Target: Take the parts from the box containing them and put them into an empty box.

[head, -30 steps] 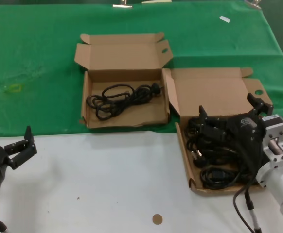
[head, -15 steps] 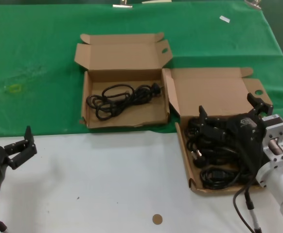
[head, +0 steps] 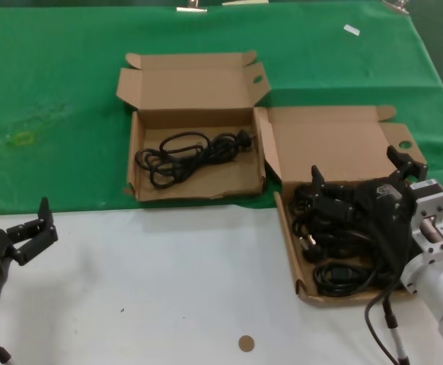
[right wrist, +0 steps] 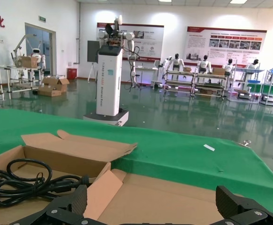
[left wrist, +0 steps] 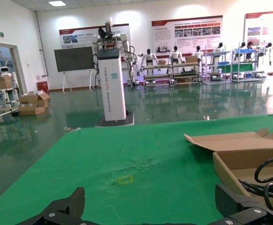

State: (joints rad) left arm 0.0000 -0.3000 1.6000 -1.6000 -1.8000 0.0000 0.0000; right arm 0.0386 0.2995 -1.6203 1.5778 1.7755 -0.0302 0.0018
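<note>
The box containing the parts (head: pixel 288 243) lies at the right, notched at its front corner, with several coiled black cables (head: pixel 339 275) inside. My right gripper (head: pixel 356 164) hovers just over those cables, open, nothing between its fingers; its wrist view shows it (right wrist: pixel 153 202) facing the box's open lid (right wrist: pixel 174 197). The box with the wavy front rim (head: pixel 195 196) sits on the green cloth and holds one black cable coil (head: pixel 187 154), which also shows in the right wrist view (right wrist: pixel 19 180). My left gripper (head: pixel 30 224) is parked open at the near left, above the white table.
A green cloth (head: pixel 54 99) covers the far half of the table, white surface (head: pixel 168 289) the near half. A small brown disc (head: pixel 245 343) lies near the front edge. Both boxes' lids (head: pixel 191 80) stand open toward the back. A yellow mark (left wrist: pixel 125 179) sits on the cloth.
</note>
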